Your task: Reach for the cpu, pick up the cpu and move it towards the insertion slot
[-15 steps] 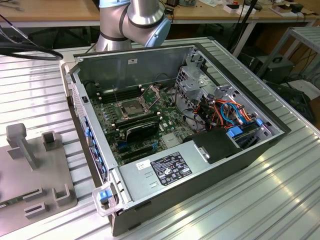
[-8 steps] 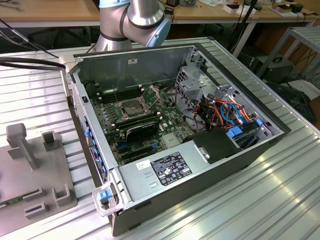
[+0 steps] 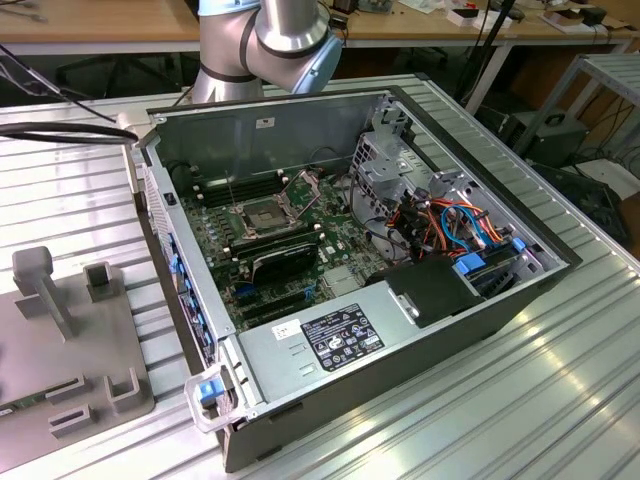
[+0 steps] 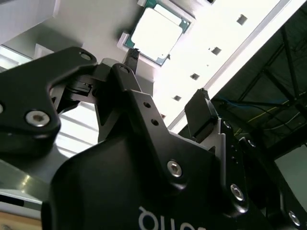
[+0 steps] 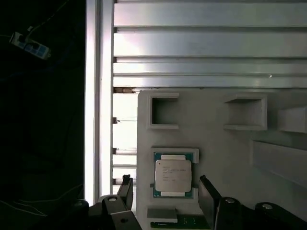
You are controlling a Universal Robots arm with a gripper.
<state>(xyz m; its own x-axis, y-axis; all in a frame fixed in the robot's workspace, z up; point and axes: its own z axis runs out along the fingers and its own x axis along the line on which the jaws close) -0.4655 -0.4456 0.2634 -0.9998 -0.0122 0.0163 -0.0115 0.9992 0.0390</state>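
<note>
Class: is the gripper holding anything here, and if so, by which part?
Nothing is held. The gripper is open, and the cpu lies in its recess on the grey holder, seen between the spread fingers in the first wrist view.

The arm is showing rounded silver-grey joints with a pale blue cap in the exterior view. The end effector is appearing matte black in both wrist views, with angular link plates, small drilled holes and shiny silver screw heads. Its two fingers are looking black and flat, and white lettering is sitting on the body.
</note>
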